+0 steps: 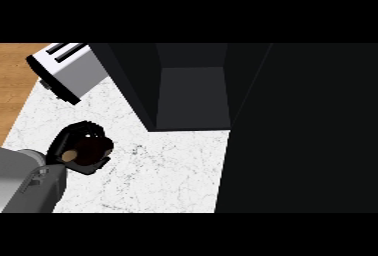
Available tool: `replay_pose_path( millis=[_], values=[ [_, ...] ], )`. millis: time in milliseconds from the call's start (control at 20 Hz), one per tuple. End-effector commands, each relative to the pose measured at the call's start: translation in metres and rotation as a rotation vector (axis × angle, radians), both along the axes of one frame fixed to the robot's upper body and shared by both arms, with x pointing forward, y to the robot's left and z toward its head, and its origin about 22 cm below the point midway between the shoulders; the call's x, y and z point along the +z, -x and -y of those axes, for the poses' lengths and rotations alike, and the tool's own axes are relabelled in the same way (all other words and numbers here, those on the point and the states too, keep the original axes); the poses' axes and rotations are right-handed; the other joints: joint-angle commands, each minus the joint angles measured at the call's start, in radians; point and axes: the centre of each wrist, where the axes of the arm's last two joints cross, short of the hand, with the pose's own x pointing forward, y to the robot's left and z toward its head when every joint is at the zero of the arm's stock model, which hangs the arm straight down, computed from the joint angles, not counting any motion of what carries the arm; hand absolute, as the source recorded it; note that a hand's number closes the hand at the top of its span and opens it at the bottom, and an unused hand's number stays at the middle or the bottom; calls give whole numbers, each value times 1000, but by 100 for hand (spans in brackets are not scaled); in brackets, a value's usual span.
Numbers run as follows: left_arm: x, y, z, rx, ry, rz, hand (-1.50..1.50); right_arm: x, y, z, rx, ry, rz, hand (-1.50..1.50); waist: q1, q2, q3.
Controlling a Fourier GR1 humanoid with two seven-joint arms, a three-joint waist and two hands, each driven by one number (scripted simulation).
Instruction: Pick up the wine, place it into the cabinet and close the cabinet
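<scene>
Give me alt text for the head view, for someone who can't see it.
The robot's left hand is curled round a dark wine bottle over a white marble counter, left of an open black cabinet whose shelf shows nothing inside. A silver toaster sits at the counter's far left corner.

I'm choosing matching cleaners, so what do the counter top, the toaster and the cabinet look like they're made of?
The counter top looks like white marble or a stone-look laminate: pale with fine dark veins. The toaster seems brushed metal, a light grey sheen on its side, with black trim likely plastic. The cabinet looks matte and dark, perhaps painted wood or laminate; no grain shows.
</scene>
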Motion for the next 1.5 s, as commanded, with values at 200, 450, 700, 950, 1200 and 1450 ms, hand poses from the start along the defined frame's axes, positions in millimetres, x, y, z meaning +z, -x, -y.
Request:
replay_pose_path(
  millis=[200, 450, 700, 950, 1200, 1450],
  values=[
    [-29, 11, 107, 196, 83, 138, 150, -5, 8, 4, 46, 10, -25, -150, 31, -8, 3],
    [-6, 14, 140, 206, 79, 268, 150, -2, 11, 1, 37, -14, -34, -150, 31, -11, 3],
    [36, 15, 169, 75, 140, 242, 150, 2, 13, 5, 42, -5, -34, -150, 28, -12, 3],
    [89, 20, 188, 86, 201, 234, 150, -5, 22, 15, 51, -4, -33, -150, 24, -11, 4],
    [137, 31, 227, 88, 238, 220, 150, -10, 19, 7, 43, -36, -43, -150, 21, -7, 2],
    [183, 11, 255, 128, 210, 213, 150, -7, 26, 9, 60, -11, -25, -150, 10, -4, 2]
  ],
)
